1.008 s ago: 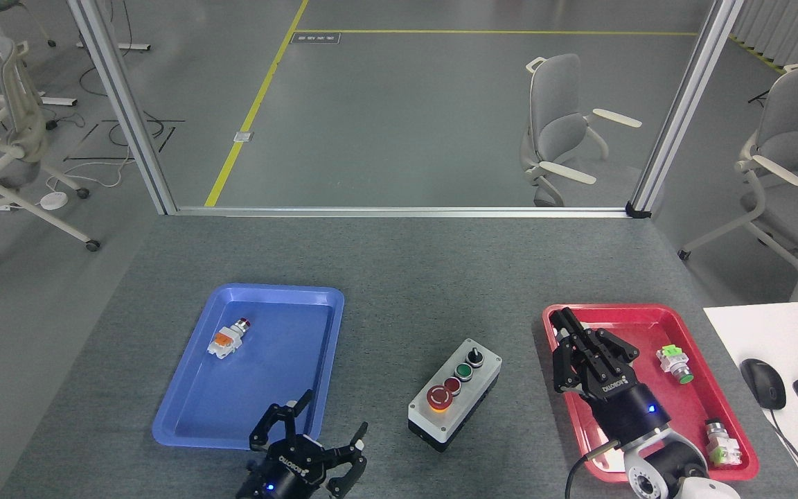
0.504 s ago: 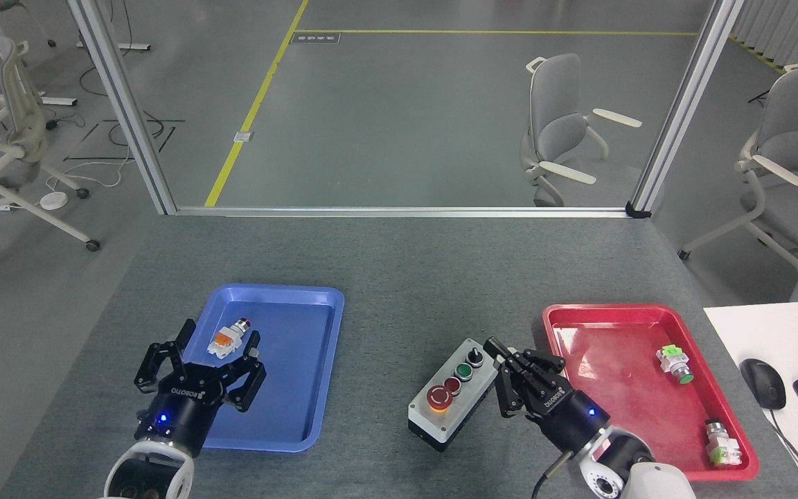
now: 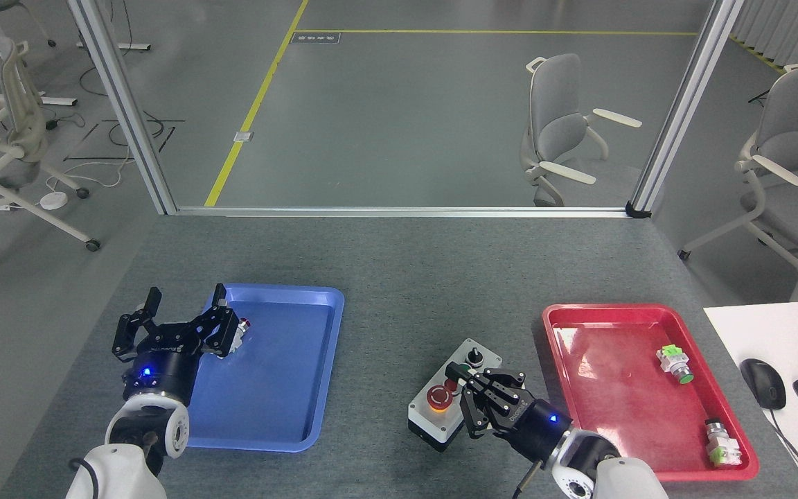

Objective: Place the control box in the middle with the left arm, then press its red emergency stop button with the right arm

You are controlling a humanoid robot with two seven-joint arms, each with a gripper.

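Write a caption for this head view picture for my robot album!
Right hand hovers over the control box near its big red button; left hand open over the blue tray.

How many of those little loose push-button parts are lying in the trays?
3. One in the blue tray, half hidden behind the left pincer; two in the red tray: a green-capped one and another near its front corner.

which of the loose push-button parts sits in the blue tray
The push-button part with the orange body and red cap, in the blue tray, partly hidden behind the left gripper. The two green ones lie in the red tray.
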